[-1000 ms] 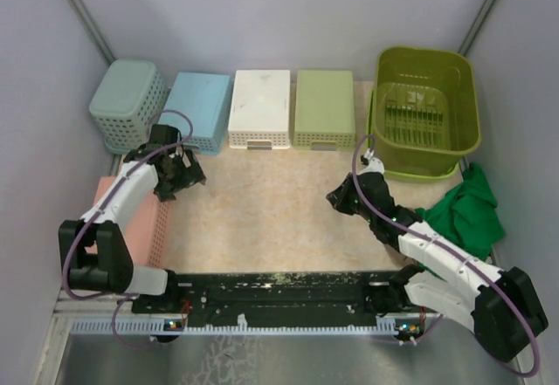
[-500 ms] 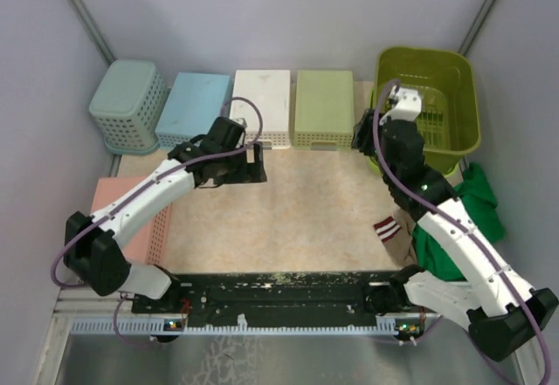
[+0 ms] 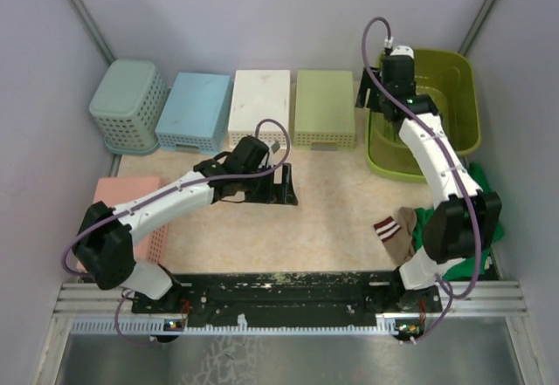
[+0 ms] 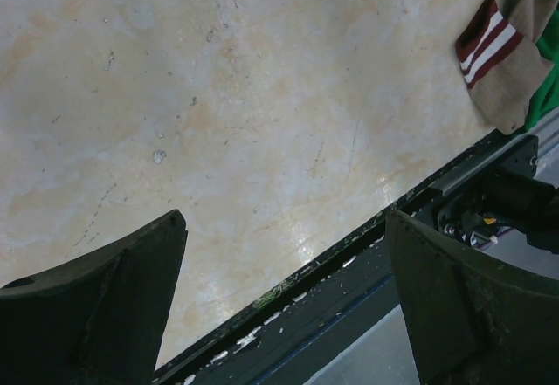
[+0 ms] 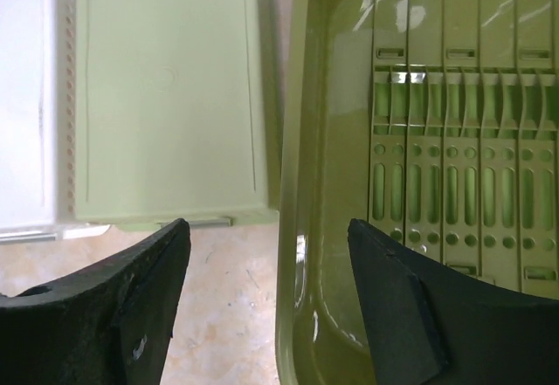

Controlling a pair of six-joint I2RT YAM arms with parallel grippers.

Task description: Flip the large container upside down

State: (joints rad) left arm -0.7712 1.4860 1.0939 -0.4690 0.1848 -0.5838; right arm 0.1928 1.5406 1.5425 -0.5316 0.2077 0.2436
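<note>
The beige table (image 3: 332,210) carries the large container (image 3: 393,167), pastel baskets (image 3: 325,106), a striped sock (image 3: 397,228) and green cloth (image 3: 476,180).

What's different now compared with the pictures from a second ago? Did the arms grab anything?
The right arm's fingers swung from the table's middle out to the large container's left rim, open over it, gripping nothing. The left arm's fingers swept from the pink basket toward that middle, open, empty. The container and the row of small baskets stayed put.
</note>
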